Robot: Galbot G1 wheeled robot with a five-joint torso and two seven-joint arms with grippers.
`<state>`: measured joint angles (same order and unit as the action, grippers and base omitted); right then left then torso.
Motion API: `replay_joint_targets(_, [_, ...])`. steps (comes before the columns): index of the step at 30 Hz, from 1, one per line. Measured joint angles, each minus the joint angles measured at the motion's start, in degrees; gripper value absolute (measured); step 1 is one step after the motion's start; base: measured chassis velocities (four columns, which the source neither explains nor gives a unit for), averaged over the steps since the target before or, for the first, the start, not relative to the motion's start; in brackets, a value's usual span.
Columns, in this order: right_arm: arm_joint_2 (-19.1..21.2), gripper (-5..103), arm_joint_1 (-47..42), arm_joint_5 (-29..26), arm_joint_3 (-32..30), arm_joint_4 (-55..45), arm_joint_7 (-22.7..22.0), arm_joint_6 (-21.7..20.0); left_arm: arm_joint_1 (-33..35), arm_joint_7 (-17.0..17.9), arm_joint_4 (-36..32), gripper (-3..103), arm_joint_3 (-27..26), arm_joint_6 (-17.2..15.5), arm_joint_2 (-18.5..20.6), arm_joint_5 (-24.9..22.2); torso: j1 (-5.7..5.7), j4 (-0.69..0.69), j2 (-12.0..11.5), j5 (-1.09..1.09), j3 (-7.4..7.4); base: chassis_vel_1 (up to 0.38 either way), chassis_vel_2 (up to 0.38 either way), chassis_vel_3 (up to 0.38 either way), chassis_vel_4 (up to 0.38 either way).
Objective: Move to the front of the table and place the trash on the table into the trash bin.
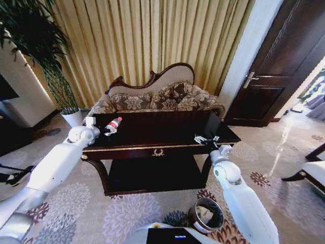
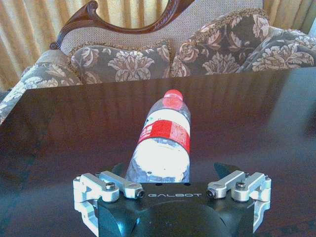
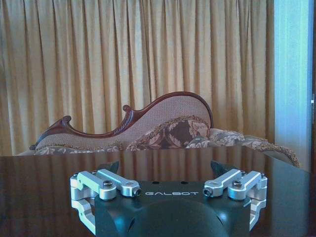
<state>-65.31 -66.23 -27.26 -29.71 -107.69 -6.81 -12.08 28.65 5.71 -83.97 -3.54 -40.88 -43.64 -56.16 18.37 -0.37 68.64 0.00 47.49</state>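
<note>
1. The bench [image 1: 167, 133] is a dark, glossy wooden piece with gold trim, a gold wreath emblem on its front and a lower shelf; it stands in front of a patterned sofa [image 1: 162, 99] and yellow curtains [image 1: 152, 40].
2. The clear plastic bottle [image 1: 112, 125] with red cap and red label lies on its side near the bench's left edge, cap pointing towards the sofa side.
3. The left hand [image 1: 90, 122] sits at the bench's left edge, just beside the bottle's base. In the left wrist view its fingers [image 2: 118, 185] are spread wide, one on each side of the bottle's [image 2: 163, 143] base, and nothing is gripped.
4. Nothing lies on the bench top near the bench's front right corner.
5. The right hand [image 1: 222, 149] hovers at that front right corner. In the right wrist view its fingers [image 3: 116, 185] are spread wide and hold nothing, with the dark bench top [image 3: 44, 187] stretching ahead.
6. The trash bin [image 1: 207, 215], a round reddish-brown bucket with a dark rim, stands on the floral carpet [image 1: 127, 213] in front of the bench, below its front right corner, with something pale inside.
</note>
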Motion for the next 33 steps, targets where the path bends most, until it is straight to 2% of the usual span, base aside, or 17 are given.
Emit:
replay_joint_targets(10, [-0.1,100,0.1,0.4,0.3,0.4,0.0,0.0,0.5,-0.1,-0.1,102,-0.2,0.0,0.0,0.0,0.0,0.0,0.0,0.0,0.0,0.0,0.0,0.0,0.0])
replay_joint_targets(12, [-0.1,100,0.3,0.4,0.6,0.5,0.0,0.0,0.5,-0.4,0.0,93,-0.2,0.0,0.0,0.0,0.0,0.0,0.0,0.0,0.0,0.0,0.0,0.0,0.0])
replay_joint_targets(13, [-0.1,100,0.3,0.4,0.6,0.5,0.0,0.0,0.5,-0.4,0.0,93,-0.2,0.0,0.0,0.0,0.0,0.0,0.0,0.0,0.0,0.0,0.0,0.0,0.0])
replay_joint_targets(15, [-0.1,100,0.5,0.5,0.7,0.5,0.0,0.0,0.5,-0.7,0.0,83,-0.2,0.0,0.1,0.0,0.0,0.0,0.0,0.0,0.0,0.0,0.0,0.0,0.0])
replay_joint_targets(18, [-0.1,100,0.6,0.5,0.9,0.6,0.0,0.0,0.6,-1.0,0.0,77,-0.2,0.0,0.3,0.0,0.0,0.0,0.0,0.0,0.0,0.0,0.0,0.0,0.0])
replay_joint_targets(23, [0.0,100,0.6,0.5,0.8,0.6,0.0,0.0,1.0,-1.2,-0.1,54,-0.6,0.0,0.3,-0.1,0.0,0.0,0.0,0.0,0.0,0.0,0.0,0.0,0.0])
replay_joint_targets(25, [0.0,100,0.7,0.5,0.8,0.7,0.0,0.0,1.0,-1.2,-0.1,54,-0.6,0.0,0.3,-0.1,0.0,0.0,0.0,0.01,0.0,0.0,0.0,0.0,0.0])
replay_joint_targets(27, [0.1,100,0.7,0.5,0.7,0.7,0.0,0.0,1.0,-1.3,-0.1,47,-0.7,0.0,0.3,-0.1,0.0,0.0,0.0,0.0,0.0,0.0,0.0,0.0,0.0])
replay_joint_targets(28, [0.1,100,0.7,0.5,0.7,0.7,0.0,0.0,1.0,-1.3,-0.2,47,-0.7,0.0,0.3,-0.2,0.0,0.0,0.0,0.0,0.0,0.0,0.0,0.0,0.0])
replay_joint_targets(29, [0.0,100,0.7,0.5,0.7,0.7,0.0,0.0,1.0,-1.4,-0.3,42,-0.8,0.0,0.4,-0.2,0.0,-0.01,0.0,0.0,0.0,0.0,0.0,0.0,0.0])
replay_joint_targets(33, [-0.2,100,0.5,0.6,0.6,0.4,0.0,0.0,1.5,-1.4,-0.6,42,-1.3,0.0,0.5,-0.2,0.0,0.0,0.0,0.0,0.0,0.0,0.0,0.0,0.0])
